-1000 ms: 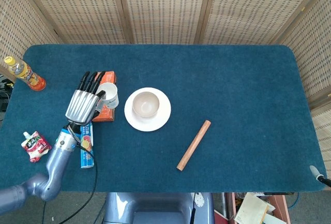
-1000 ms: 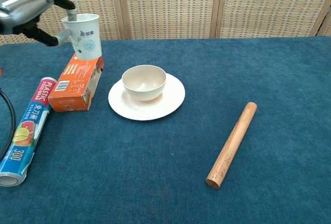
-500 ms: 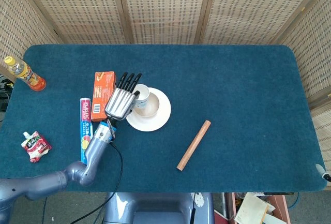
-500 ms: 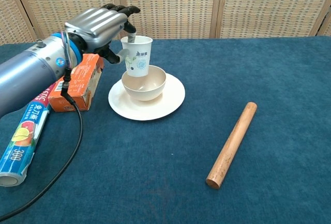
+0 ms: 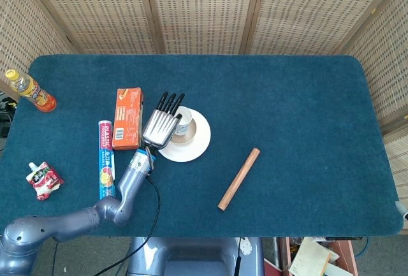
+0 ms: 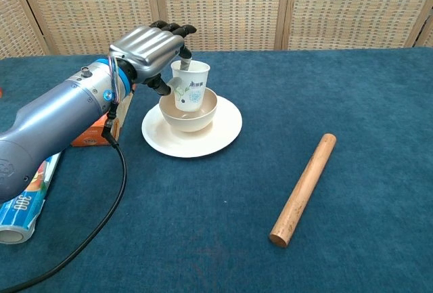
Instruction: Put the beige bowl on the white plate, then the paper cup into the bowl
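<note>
The beige bowl point(image 6: 201, 113) point(image 5: 187, 139) rests on the white plate point(image 6: 225, 130) point(image 5: 199, 141) at the table's centre left. A white paper cup point(image 6: 190, 86) point(image 5: 183, 121) with a blue-green print stands upright inside the bowl, its lower part below the bowl's rim. My left hand point(image 6: 150, 51) point(image 5: 163, 123) pinches the cup at its rim, reaching in from the left with fingers over the cup's top. Whether the cup's base touches the bowl's bottom is hidden. Only a fingertip of my right hand appears, at the right edge of the head view.
An orange box point(image 5: 128, 116) and a roll of plastic wrap point(image 5: 106, 159) lie left of the plate. A wooden rolling pin point(image 6: 304, 188) point(image 5: 239, 178) lies to the right. A juice bottle point(image 5: 30, 90) and red pouch point(image 5: 43, 180) sit at the far left.
My left hand carried the cup rightward from above the orange box to over the bowl, then lowered it into the bowl.
</note>
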Robot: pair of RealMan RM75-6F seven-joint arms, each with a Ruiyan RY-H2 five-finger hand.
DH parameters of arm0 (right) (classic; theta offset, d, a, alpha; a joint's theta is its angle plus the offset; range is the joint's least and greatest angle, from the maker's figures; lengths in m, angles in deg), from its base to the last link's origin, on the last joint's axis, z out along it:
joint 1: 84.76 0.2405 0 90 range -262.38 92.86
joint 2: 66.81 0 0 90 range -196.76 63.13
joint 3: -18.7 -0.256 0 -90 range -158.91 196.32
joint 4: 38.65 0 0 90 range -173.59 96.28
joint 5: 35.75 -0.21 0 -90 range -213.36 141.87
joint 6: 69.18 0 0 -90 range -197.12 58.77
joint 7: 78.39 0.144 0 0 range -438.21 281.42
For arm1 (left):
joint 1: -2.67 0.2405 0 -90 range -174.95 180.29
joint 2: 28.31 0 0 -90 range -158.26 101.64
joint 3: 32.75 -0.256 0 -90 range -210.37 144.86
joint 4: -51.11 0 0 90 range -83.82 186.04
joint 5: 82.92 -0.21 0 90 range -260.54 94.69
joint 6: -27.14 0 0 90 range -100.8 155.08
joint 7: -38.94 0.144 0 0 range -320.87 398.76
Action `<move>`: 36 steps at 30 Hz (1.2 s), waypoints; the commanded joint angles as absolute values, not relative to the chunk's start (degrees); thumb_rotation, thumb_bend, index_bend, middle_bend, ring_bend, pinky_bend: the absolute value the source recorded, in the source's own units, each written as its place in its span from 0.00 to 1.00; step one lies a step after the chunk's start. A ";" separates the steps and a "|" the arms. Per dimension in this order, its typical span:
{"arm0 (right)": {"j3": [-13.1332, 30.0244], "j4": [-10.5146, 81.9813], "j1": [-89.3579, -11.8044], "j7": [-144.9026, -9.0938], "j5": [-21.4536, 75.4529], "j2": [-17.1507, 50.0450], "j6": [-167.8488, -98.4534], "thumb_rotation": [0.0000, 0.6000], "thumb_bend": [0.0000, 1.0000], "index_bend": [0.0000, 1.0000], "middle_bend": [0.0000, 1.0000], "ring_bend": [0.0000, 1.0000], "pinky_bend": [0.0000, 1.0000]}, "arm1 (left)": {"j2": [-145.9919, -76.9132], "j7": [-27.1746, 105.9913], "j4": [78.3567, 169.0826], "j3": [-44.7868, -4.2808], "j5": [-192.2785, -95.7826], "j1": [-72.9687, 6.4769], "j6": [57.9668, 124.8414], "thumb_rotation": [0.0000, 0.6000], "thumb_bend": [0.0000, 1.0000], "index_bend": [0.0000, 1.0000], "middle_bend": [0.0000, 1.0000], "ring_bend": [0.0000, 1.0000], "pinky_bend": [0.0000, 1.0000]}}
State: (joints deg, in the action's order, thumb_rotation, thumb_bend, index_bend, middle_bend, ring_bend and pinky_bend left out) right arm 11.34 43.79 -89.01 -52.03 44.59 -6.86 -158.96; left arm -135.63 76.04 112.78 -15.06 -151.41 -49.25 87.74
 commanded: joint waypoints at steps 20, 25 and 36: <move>11.07 43.65 -89.26 -51.71 44.64 -6.83 -159.00 1.00 0.17 0.00 0.00 0.00 0.00 | -137.11 75.84 110.11 -16.86 -149.31 -49.55 86.10 1.00 0.17 0.38 0.00 0.00 0.00; 11.15 43.95 -89.33 -52.24 45.08 -6.82 -159.42 1.00 0.17 0.00 0.00 0.00 0.00 | -135.31 74.66 112.66 -17.02 -149.98 -48.47 87.67 1.00 0.16 0.36 0.00 0.00 0.00; 11.45 45.32 -89.62 -54.41 46.32 -6.90 -160.77 1.00 0.17 0.00 0.00 0.00 0.00 | -121.24 69.18 133.09 -15.40 -151.86 -41.58 96.31 1.00 0.16 0.32 0.00 0.00 0.00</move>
